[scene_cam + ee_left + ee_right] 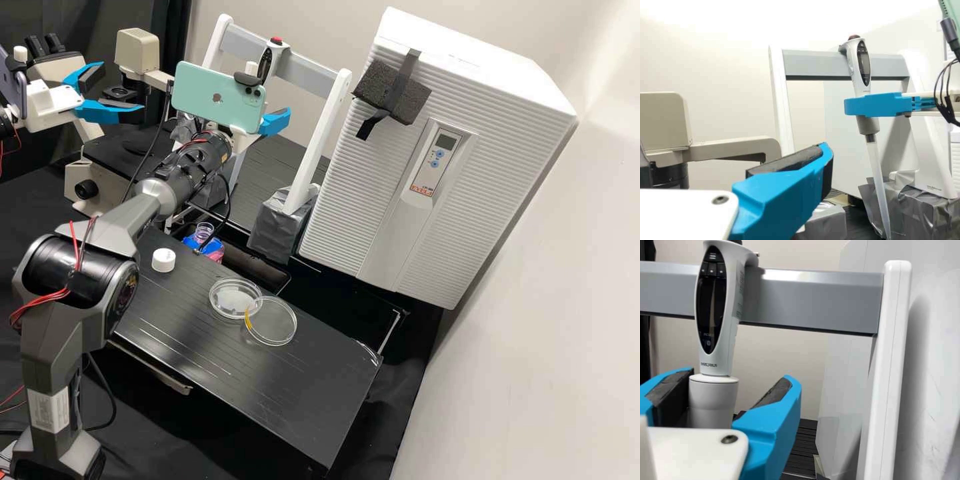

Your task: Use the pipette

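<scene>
Right gripper [738,376] | closed around pipette [717,315] | hanging on rack [815,300]

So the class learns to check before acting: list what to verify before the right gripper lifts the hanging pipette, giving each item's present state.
1. The pipette sits inside the right gripper: ok.
2. That gripper is shut on it: ok.
3. The pipette hangs on the stand bar: ok.
4. The tip is fitted: ok.
5. The tip is empty: cannot tell.
6. The bottle is uncapped, its white cap lying apart: ok.
</scene>
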